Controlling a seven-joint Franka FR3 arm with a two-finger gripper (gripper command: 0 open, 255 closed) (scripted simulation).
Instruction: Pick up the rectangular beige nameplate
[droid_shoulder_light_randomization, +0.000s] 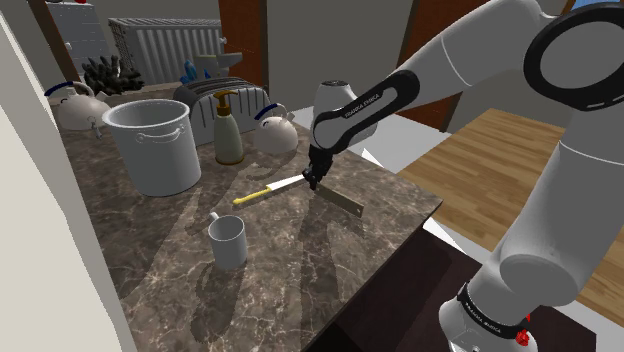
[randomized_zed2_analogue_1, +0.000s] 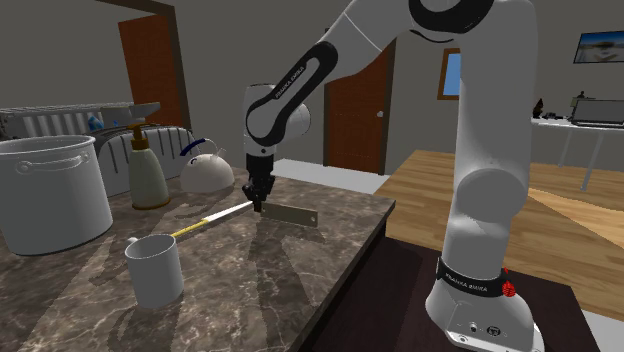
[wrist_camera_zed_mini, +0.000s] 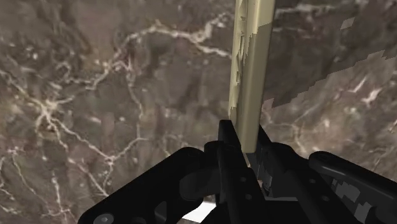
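The nameplate is a long thin rectangle, grey in the outside views and beige in the wrist view. It stands on its long edge at or just above the dark marble counter. My black gripper is shut on the end nearest the knife, and the rest of the plate reaches toward the counter's corner. In the second exterior view the gripper clasps the plate from above. In the wrist view the fingers pinch the plate's thin edge.
A yellow-handled knife lies just beside the gripper. A white mug stands nearer the counter's front. Behind are a large pot, a soap dispenser, a kettle and a toaster. The counter edge is close.
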